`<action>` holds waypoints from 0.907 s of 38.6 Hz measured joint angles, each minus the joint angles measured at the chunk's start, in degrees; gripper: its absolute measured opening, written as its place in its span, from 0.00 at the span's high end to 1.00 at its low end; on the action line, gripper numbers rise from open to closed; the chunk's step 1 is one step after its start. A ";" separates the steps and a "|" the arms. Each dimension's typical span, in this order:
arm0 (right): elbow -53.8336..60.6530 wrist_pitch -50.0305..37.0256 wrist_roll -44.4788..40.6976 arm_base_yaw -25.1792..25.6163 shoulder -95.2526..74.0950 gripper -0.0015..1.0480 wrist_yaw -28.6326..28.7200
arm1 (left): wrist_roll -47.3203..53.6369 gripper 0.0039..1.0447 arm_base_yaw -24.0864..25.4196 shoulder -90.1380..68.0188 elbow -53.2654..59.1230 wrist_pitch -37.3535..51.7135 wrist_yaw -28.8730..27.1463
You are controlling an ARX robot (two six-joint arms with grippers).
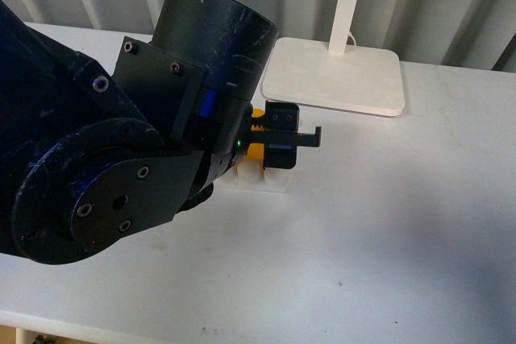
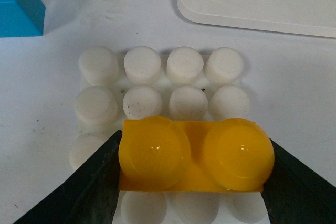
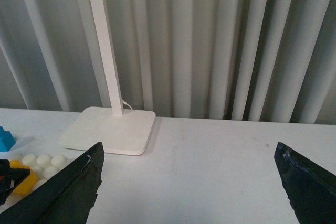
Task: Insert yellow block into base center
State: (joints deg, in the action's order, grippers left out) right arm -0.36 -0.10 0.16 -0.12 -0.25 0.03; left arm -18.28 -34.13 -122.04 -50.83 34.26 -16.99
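My left gripper (image 1: 274, 136) is shut on the yellow block (image 2: 194, 155), a two-stud brick held by its ends between the black fingers (image 2: 92, 182). The block sits over the white studded base (image 2: 163, 85), across the third stud row, over the middle studs; whether it is pressed down I cannot tell. In the front view the block (image 1: 255, 151) and the base (image 1: 262, 179) peek out under the left arm. The right wrist view shows the block (image 3: 22, 178) and base (image 3: 44, 162) far off to one side. My right gripper (image 3: 189, 182) is open and empty above bare table.
A white lamp foot (image 1: 334, 74) with its upright post (image 1: 348, 2) stands behind the base. A blue brick (image 2: 18, 6) lies beside the base, also seen in the right wrist view (image 3: 5, 139). Grey curtain folds back the table.
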 joint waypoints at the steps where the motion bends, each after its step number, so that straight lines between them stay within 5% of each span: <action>1: 0.00 0.00 0.00 0.00 0.00 0.09 0.00 | 0.02 0.37 0.02 0.02 0.07 0.11 -0.02; 35: 0.00 0.00 -0.02 -0.02 0.00 0.09 0.00 | 0.59 0.37 0.81 -0.83 0.61 2.01 0.61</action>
State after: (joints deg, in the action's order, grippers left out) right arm -0.36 -0.10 0.14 -0.14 -0.25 0.03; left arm -17.69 -33.32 -122.87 -50.22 36.27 -16.38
